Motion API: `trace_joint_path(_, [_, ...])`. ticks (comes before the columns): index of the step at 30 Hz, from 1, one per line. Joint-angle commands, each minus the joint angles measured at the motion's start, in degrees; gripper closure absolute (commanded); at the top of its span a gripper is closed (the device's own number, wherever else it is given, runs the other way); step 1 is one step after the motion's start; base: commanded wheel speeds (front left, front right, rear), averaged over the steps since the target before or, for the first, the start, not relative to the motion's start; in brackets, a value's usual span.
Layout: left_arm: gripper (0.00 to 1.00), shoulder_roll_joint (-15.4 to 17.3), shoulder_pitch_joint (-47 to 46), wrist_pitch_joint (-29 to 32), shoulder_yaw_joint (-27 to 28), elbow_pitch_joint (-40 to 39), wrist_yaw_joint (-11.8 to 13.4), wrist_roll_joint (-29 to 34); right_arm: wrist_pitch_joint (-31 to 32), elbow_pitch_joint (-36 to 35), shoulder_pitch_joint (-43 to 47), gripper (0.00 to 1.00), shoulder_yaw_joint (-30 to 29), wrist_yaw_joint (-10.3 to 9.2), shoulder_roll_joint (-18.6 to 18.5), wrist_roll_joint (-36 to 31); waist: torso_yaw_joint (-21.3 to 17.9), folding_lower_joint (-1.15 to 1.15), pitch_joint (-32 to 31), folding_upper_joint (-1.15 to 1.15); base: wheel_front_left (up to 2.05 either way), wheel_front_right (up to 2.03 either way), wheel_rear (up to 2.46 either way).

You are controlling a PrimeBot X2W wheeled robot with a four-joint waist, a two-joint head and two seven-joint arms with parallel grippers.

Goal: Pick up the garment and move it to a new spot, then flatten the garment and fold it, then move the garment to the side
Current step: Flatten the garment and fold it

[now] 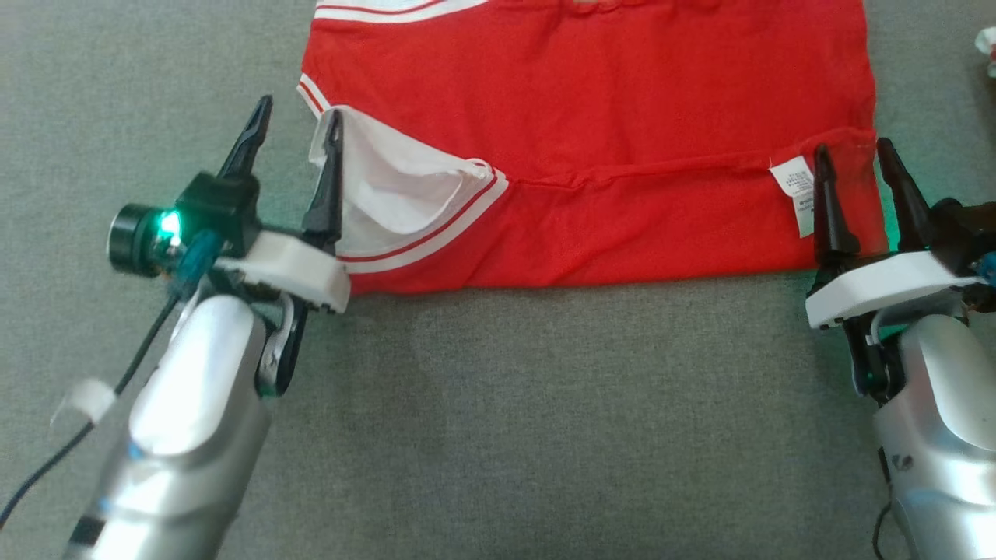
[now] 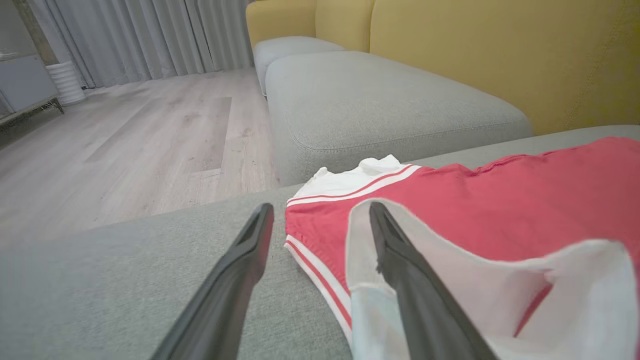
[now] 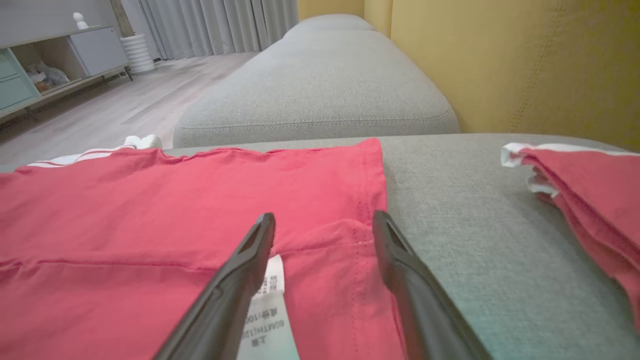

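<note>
We've got the left gripper point(image 1: 302, 117) spread and empty, with its outer finger over bare cushion point(image 1: 545, 404) and its inner finger on the white sleeve lining point(image 1: 389, 194) at the left edge of the shirt point(image 1: 591, 93). The shirt lies flat on the cushion between our arms, its near band apparently doubled over with the label point(image 1: 795, 190) showing. We judge it light, limp and prone to sag open, so we'd pinch all layers at both near corners and lift evenly. The right gripper point(image 1: 852, 148) is also spread and empty, straddling the right corner beside the label.
</note>
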Motion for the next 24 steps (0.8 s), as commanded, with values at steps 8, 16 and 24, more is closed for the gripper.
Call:
trace_joint_path(8, [0.0,5.5,8.5,-2.8,5.2,-9.6,5.0,0.0,-0.8,-3.6,2.7,0.0,0.1,-0.04,-1.1,0.9,0.3,0.0,-2.6,0.0,0.0,0.0,0.0])
trace_joint_path(16, [0.0,4.9,16.7,2.2,2.5,-13.8,4.8,-2.1,-0.9,-6.3,4.3,0.0,-0.8,-0.04,0.1,0.6,-0.3,0.0,-2.6,0.0,0.0,0.0,0.0])
trace_joint_path(24, [0.0,4.4,18.1,5.3,2.2,-9.3,5.4,-3.8,-0.9,-6.8,4.5,0.0,-0.6,-0.04,1.0,0.7,-1.5,0.0,-2.5,0.0,0.0,0.0,0.0])
